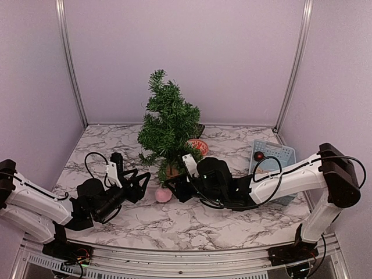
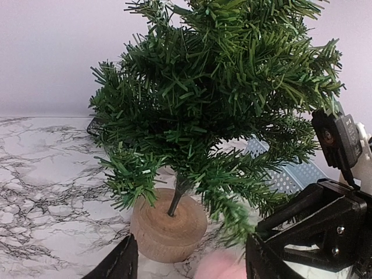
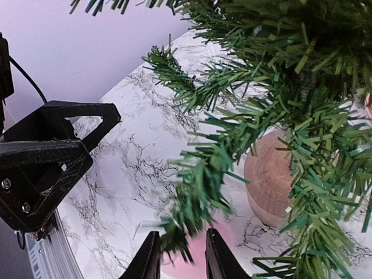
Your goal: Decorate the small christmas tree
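1. Left claw (image 2: 189,256): low over desk (image 1: 192,226), fingers spread wide; I see nothing gripped.
2. Pink ball (image 1: 163,195): hanging from low branch tip between the two claws, just beside tree base.
3. Small christmas tree (image 1: 168,125): upright mid-desk on round wooden base (image 2: 168,224).
4. Right claw (image 3: 182,256): fingers slightly parted, low branch tip in gap; whether they touch it I cannot tell.
5. Blue tray (image 1: 282,154): far right, red ball (image 1: 258,156) on it.

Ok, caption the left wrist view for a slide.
Open left gripper facing the small christmas tree on its wooden base, a pink ornament close in front.
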Action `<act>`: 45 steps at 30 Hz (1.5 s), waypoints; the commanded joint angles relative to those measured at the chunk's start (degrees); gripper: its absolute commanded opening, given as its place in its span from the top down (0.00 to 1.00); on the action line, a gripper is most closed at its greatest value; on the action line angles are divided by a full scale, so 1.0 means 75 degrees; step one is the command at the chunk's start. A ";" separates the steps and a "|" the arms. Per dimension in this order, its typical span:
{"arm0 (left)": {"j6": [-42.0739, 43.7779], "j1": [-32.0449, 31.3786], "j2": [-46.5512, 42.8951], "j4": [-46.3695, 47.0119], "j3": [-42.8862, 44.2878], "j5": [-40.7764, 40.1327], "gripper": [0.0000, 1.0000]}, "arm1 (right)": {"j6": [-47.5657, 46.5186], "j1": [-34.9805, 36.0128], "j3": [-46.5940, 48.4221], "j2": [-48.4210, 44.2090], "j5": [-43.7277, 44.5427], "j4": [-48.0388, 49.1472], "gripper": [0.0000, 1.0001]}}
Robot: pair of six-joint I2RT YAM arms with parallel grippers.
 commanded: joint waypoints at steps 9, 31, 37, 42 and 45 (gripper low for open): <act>-0.0457 0.0166 -0.0535 -0.0456 -0.0297 -0.0194 0.34 | -0.0141 0.0058 -0.0577 -0.0445 -0.0134 0.0201 0.68; -0.2481 0.2162 0.0349 -0.0885 -0.0201 0.2308 0.38 | -0.0043 -0.1284 -0.3186 -0.2881 -0.2184 0.1361 0.47; -0.2728 0.2238 0.1347 -0.0815 0.0258 0.3005 0.46 | 0.0567 -0.2290 -0.3386 -0.2552 -0.2306 0.1496 0.51; -0.2915 0.2237 0.2171 -0.0358 0.0545 0.3271 0.52 | 0.0873 -0.2854 -0.3115 -0.1559 -0.2725 0.2132 0.55; -0.3017 0.2239 0.2565 -0.0013 0.0667 0.3430 0.55 | 0.0914 -0.3073 -0.2747 -0.0909 -0.3053 0.2502 0.56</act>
